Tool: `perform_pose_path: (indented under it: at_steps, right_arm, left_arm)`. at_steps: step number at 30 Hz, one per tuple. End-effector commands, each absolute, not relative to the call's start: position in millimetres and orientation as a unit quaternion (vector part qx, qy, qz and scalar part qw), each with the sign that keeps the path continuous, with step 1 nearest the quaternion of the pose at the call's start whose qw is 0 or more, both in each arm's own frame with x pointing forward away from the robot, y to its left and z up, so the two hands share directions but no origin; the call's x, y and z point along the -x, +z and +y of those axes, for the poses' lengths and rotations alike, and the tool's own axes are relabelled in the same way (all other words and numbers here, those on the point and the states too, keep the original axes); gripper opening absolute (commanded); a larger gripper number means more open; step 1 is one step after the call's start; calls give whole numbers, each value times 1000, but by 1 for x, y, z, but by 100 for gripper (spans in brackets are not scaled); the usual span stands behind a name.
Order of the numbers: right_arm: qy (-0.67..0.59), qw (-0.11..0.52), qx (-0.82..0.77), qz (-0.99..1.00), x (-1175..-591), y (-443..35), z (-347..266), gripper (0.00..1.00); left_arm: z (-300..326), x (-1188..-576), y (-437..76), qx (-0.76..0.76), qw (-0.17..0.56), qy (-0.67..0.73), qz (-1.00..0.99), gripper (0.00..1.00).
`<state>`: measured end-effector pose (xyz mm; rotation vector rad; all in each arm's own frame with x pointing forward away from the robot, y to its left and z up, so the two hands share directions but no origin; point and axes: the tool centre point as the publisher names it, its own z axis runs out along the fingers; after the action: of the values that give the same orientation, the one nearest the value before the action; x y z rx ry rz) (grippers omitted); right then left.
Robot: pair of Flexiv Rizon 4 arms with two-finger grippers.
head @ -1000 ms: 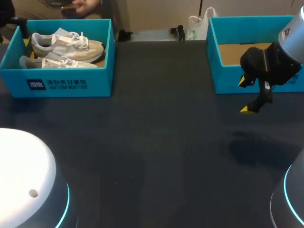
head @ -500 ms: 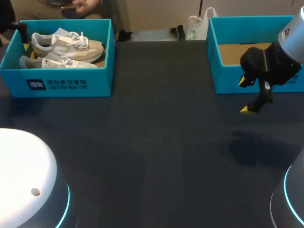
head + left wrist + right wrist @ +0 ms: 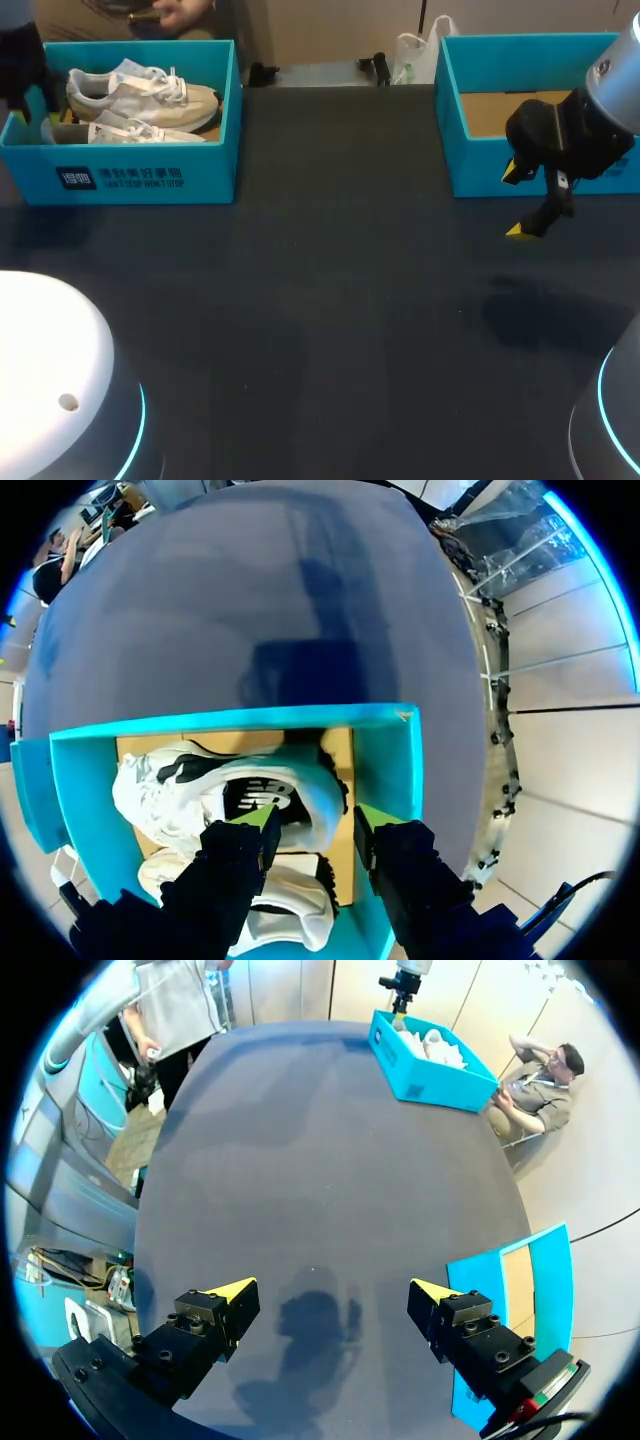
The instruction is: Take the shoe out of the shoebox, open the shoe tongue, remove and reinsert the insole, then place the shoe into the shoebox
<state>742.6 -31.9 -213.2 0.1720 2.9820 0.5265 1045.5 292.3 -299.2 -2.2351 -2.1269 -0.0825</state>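
Yellow-tipped left gripper [image 3: 313, 822] arrives
Fingers spread, it has come in at ten o'clock above the white sneaker [image 3: 200, 792] in the teal cardboard shoebox [image 3: 386, 760]; the right gripper [image 3: 516, 202] stays released at three o'clock.

- Shoebox [image 3: 150, 178] at the upper left of the tabletop [image 3: 320, 330], two shoes [image 3: 150, 95] inside.
- Box [image 3: 500, 165] at upper right, with the right gripper [image 3: 516, 202] just before it.
- Left gripper [image 3: 313, 820] above the shoes.
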Motion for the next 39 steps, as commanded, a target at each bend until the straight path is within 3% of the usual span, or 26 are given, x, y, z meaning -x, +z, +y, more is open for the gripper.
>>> perform_pose_path:
  at_steps: [1,39]
  right_arm:
    - [173,55,-57,982,-742,-214,-32,100]
    - [173,55,-57,982,-742,-214,-32,100]
  left_arm:
    - [293,-1053,-308,720,28,-28,-692,49]
    - [312,-1061,-368,714,30,-19,-699,48]
